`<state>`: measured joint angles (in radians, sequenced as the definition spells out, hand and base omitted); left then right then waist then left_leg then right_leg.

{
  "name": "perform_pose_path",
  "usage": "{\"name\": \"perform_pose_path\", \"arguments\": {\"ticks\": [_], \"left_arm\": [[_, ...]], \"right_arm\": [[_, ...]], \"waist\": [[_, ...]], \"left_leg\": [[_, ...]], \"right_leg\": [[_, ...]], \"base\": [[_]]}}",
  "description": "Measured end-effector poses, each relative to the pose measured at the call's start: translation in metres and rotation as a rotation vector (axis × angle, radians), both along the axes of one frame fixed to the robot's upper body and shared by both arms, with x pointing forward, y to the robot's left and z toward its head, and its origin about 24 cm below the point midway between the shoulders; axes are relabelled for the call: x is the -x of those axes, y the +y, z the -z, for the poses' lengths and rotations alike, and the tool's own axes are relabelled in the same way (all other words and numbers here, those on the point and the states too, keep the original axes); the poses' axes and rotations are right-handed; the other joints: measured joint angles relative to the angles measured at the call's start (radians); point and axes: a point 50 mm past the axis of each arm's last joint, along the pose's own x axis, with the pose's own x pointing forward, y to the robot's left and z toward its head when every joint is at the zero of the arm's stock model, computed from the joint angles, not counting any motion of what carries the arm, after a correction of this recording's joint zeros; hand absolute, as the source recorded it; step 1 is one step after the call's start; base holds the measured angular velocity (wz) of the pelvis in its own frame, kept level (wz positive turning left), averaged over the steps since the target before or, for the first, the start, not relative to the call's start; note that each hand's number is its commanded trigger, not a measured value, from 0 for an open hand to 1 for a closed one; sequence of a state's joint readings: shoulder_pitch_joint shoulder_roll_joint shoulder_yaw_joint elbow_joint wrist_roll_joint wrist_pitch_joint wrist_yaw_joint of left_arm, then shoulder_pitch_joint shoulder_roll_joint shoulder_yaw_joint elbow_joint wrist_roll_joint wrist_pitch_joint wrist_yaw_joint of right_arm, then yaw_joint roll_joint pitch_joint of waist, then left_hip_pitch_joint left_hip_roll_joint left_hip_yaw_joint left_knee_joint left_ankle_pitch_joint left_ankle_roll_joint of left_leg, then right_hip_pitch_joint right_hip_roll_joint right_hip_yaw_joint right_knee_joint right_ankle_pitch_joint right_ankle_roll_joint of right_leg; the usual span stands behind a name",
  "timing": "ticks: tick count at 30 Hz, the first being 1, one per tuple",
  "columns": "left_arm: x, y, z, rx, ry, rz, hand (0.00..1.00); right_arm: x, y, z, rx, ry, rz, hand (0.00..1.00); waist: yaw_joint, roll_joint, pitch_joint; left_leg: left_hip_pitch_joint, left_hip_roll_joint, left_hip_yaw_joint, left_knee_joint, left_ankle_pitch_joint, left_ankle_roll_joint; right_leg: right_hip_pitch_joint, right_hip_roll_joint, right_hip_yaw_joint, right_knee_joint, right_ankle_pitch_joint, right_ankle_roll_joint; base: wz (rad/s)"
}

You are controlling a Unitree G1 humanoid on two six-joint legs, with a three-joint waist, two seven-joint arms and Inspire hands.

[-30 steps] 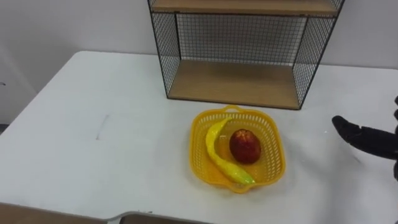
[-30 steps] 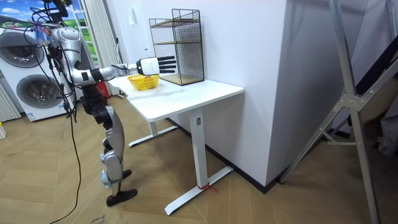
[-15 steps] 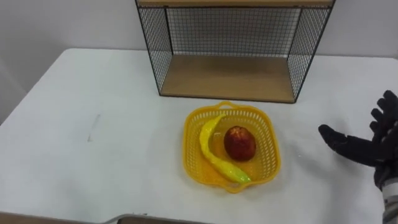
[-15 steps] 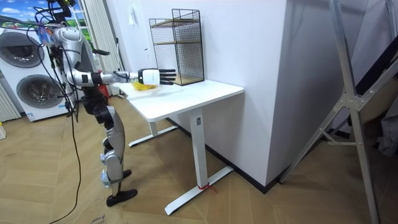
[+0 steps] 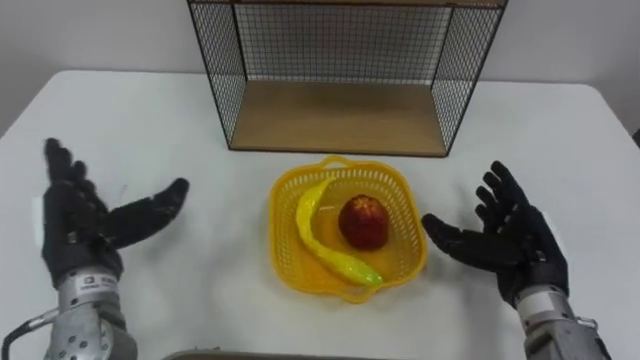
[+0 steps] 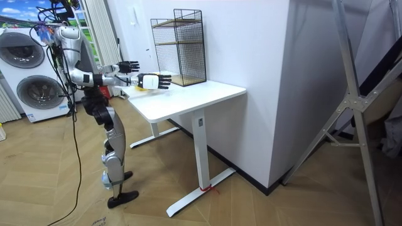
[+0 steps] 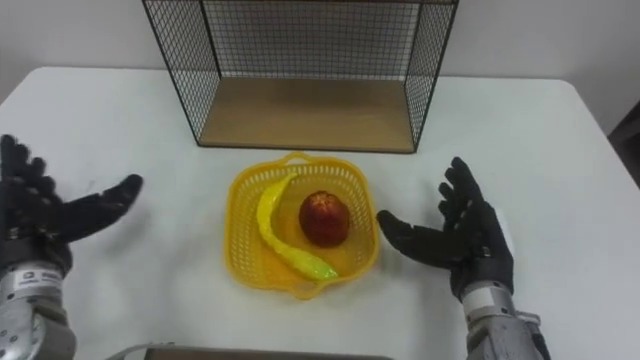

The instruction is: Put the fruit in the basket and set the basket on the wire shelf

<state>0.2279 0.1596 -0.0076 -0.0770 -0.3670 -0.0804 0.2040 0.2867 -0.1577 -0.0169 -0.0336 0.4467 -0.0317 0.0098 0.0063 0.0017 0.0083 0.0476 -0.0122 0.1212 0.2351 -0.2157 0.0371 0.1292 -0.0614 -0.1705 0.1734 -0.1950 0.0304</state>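
We note left hand (image 5: 85, 225) newly brought in, right hand (image 5: 510, 240) closer, both flanking the fruit-loaded basket (image 5: 400, 205) with fingers apart; lift to wire shelf (image 5: 340, 110) likely next.

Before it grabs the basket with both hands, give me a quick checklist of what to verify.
1. Banana and red apple both lie in the yellow basket: ok.
2. Left hand open, on basket's left: ok.
3. Right hand open, near basket's right rim, not touching: ok.
4. Hands equally near basket: not ok, left is farther.
5. Wire shelf bottom board bare: ok.
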Motion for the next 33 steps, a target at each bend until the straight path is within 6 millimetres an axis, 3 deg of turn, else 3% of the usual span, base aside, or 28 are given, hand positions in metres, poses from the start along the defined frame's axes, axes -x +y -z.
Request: {"name": "perform_pose_path", "arguments": {"ticks": [7,9,13,21,33], "left_arm": [[0.003,-0.013,0.031,0.137,0.098,0.109,0.00],[0.003,-0.016,0.032,0.157,0.093,0.134,0.00],[0.003,-0.018,0.031,0.161,0.086,0.165,0.00],[0.003,-0.021,0.032,0.170,0.080,0.199,0.00],[0.004,-0.028,0.033,0.194,0.079,0.231,0.00]], "right_arm": [[-0.001,0.005,0.010,-0.133,0.012,0.020,0.00],[-0.002,0.007,0.010,-0.142,0.008,0.012,0.00],[-0.003,0.012,0.010,-0.151,0.008,-0.014,0.00],[-0.003,0.015,0.010,-0.165,-0.001,-0.051,0.00],[-0.003,0.019,0.011,-0.181,-0.002,-0.071,0.00]], "waist": [[-0.029,0.001,0.0038],[-0.030,-0.004,0.0078],[-0.030,-0.005,0.0084],[-0.029,-0.002,0.0009],[-0.028,0.000,-0.0002]], "left_leg": [[0.000,0.004,0.013,0.000,0.000,0.000],[-0.002,0.008,0.019,-0.001,0.000,0.000],[-0.003,0.016,0.033,-0.002,0.000,0.000],[-0.001,0.020,0.042,-0.001,0.000,-0.001],[0.003,0.017,0.044,-0.002,0.000,-0.001]], "right_leg": [[-0.010,0.002,0.015,0.010,0.000,0.000],[-0.017,0.005,0.025,0.015,0.000,-0.001],[-0.021,0.007,0.033,0.016,0.003,-0.004],[-0.025,0.010,0.039,0.016,0.005,-0.007],[-0.024,0.011,0.041,0.015,0.005,-0.007]], "base": [[-0.05],[-0.12],[-0.10],[-0.02],[0.00]]}}
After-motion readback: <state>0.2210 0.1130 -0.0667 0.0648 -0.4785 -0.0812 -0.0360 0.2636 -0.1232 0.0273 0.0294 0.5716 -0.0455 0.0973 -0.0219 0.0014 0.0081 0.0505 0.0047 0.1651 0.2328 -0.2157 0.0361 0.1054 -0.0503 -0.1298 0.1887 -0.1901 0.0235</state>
